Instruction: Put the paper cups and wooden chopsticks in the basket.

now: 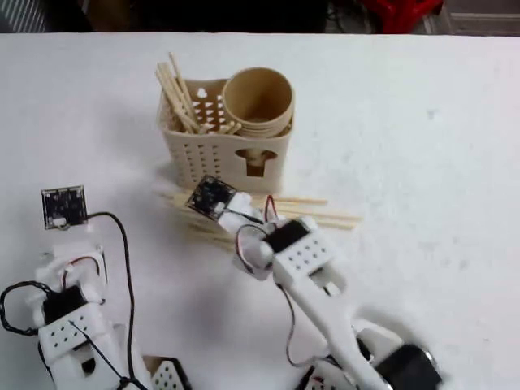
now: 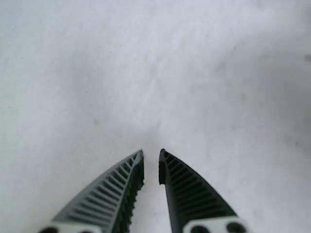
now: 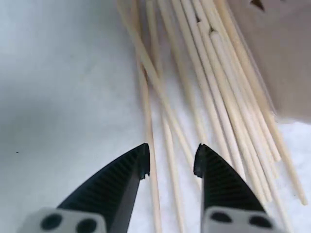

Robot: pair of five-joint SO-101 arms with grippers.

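**A:** What is in the high view?

**B:** A basket (image 1: 201, 158) stands in the upper middle of the white worktop (image 1: 422, 146). The paper cups (image 1: 258, 101) sit stacked inside it, on the right. Some standing chopsticks (image 1: 179, 96) poke out on the left. The loose chopsticks (image 1: 321, 214) lie flat on the worktop, just below the basket in the frame. The right arm (image 1: 299, 253) hangs over their left end. The left arm (image 1: 69, 317) is in the lower left, well apart from the basket.

**A:** And the left wrist view?

**B:** The left gripper (image 2: 151, 158) is over bare worktop (image 2: 146, 73). Its fingers (image 2: 121, 189) are a tiny bit apart and hold nothing.

**A:** And the right wrist view?

**B:** The right gripper (image 3: 171, 162) is low over the loose chopsticks (image 3: 214, 97). Its fingers (image 3: 116, 189) are apart, with a stick or two between the tips, not pinched. The basket (image 3: 286, 58) wall is at the upper right of the frame, just beside the sticks.
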